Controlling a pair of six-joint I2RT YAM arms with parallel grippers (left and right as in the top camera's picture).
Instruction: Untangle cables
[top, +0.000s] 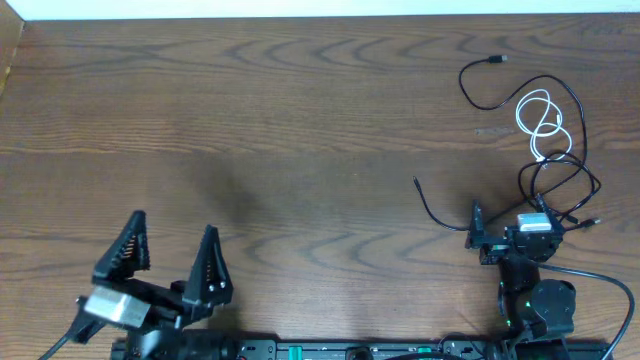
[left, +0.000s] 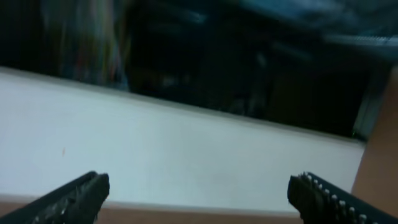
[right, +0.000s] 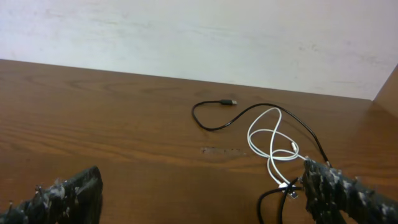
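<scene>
Brown wooden table (top: 250, 100) is seen under both arms. The right gripper (right: 200, 196) is held wide open and empty just beside the cables, probably for a first grasp. The left gripper (top: 172, 228) is also spread wide, nothing held, well apart. The white cable (top: 543, 120) is looped among the black cables (top: 565, 175) at the far right.

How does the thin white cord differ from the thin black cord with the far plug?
The thin white cord looks shorter than the thin black cord. The white cord folds in tight loops; the black cord sweeps a wide curve. The black cord's plug lies clear of the tangle; the white cord stays within it. Both lie on the wooden table, crossing.
</scene>
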